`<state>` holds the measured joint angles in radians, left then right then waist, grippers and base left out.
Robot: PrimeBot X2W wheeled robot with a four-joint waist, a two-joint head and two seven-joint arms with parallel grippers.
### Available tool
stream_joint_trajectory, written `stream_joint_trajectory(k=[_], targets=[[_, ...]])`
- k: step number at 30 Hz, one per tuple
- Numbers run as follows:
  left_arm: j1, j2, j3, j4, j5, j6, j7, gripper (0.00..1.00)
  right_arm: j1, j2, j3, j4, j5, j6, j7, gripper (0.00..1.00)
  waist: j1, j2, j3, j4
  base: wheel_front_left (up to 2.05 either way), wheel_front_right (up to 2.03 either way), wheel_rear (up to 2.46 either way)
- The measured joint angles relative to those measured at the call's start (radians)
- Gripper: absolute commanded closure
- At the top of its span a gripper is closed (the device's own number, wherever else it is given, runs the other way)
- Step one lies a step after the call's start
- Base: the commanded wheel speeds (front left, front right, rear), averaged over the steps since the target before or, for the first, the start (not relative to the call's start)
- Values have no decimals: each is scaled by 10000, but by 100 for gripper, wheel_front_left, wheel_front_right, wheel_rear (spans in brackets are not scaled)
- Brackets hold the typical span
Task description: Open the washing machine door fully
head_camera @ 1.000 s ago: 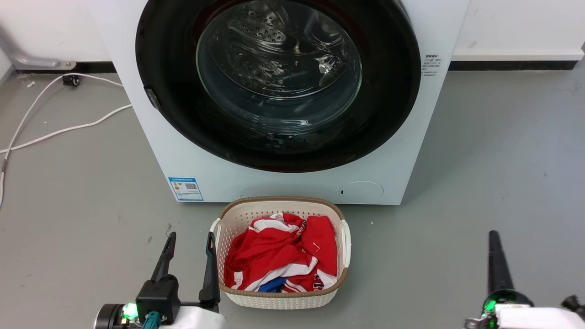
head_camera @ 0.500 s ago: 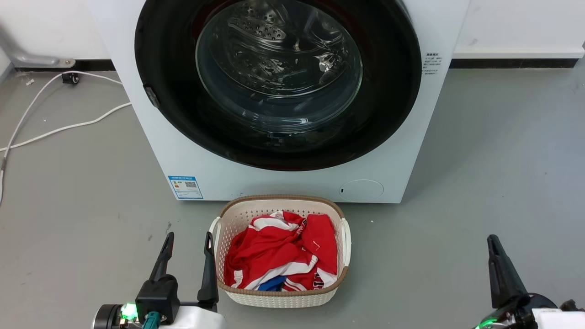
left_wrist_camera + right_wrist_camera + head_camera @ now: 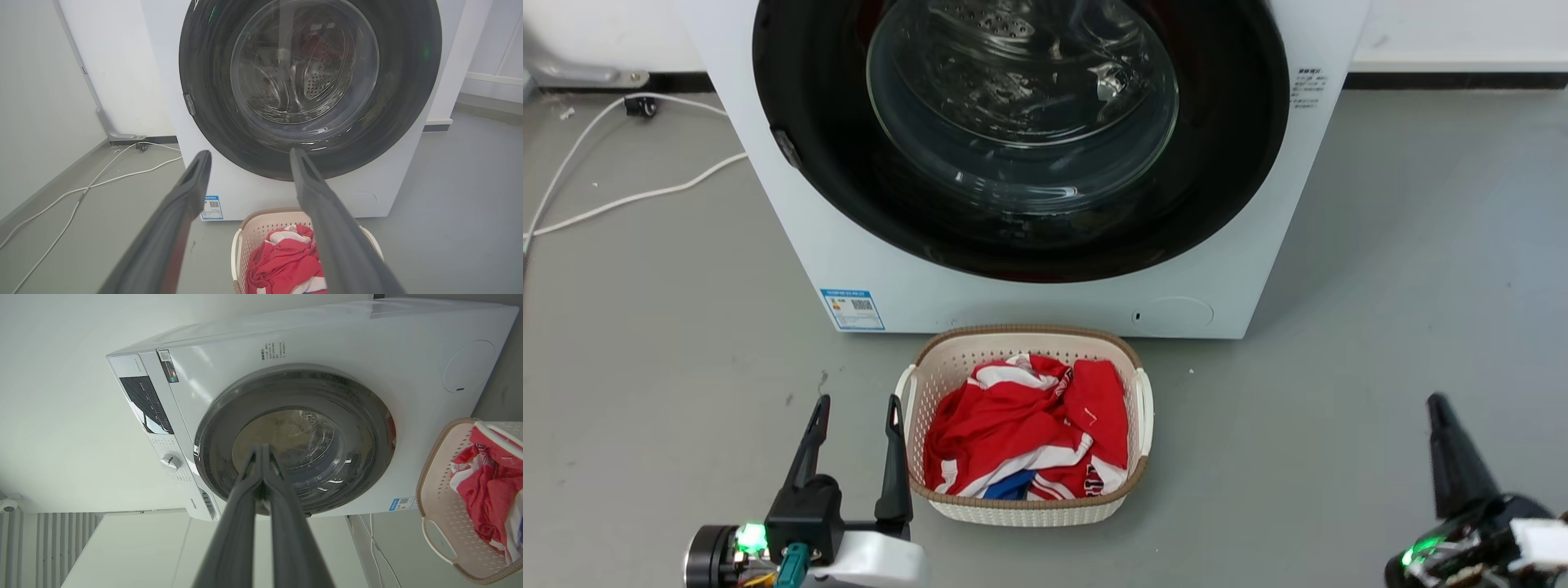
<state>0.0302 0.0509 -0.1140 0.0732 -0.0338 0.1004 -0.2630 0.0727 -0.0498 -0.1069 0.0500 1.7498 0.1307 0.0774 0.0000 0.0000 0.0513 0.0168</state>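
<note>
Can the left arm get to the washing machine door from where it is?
Probably yes. The left end effector is open, apart from the washing machine door and pointing at it, with bare floor between; the laundry basket sits just to its right, not across its path.

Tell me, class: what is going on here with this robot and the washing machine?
A two-armed robot faces the washing machine, whose door is shut. Neither gripper touches it: the left gripper hangs open beside the laundry basket of red clothes on the floor, and the right gripper, fingers pressed together, points at the door from farther right. Both hold nothing. Opening has not yet begun.
</note>
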Motion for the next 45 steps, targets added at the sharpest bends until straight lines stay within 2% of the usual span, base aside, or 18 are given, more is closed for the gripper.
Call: stream_joint_trajectory(k=[5, 11, 19, 23, 31, 42, 45], targets=[[-397, 2, 44, -178, 56, -36, 0, 0, -1219, -81, -909, 228, -132, -2, 245, 100, 0, 0, 465, 39, 0, 0, 0], [-998, 19, 67, -483, 259, -35, -2, 0, -3099, -587, -1687, 552, -351, -2, 658, 100, 0, 0, 1352, 131, 0, 0, 0], [-2144, 29, 0, -704, 313, -46, -2, 0, -6163, -1490, -1923, 1371, -543, -2, 1319, 100, 1, 0, 2938, 265, 0, 0, 0], [-2645, 31, 48, -798, 309, -38, -2, 0, -7598, -1965, -1705, 1889, -800, -2, 1657, 100, 2, 0, 3725, 337, 0, 0, 0], [-3216, 40, 38, -926, 311, -38, -2, 0, -9993, -2504, -817, 3068, -1287, -2, 2462, 100, 3, 0, 4984, 447, 0, 0, 0], [-3580, 46, -82, -976, 311, -81, -2, 0, -12412, -3250, 516, 4861, -1950, -2, 3985, 100, 2, 0, 6033, 541, 0, 0, 0], [-3673, 40, -121, -986, 309, -81, 0, 0, -12899, -3277, 717, 5147, -1931, 0, 4414, 100, 2, 0, 6190, 593, 0, 0, 0]])
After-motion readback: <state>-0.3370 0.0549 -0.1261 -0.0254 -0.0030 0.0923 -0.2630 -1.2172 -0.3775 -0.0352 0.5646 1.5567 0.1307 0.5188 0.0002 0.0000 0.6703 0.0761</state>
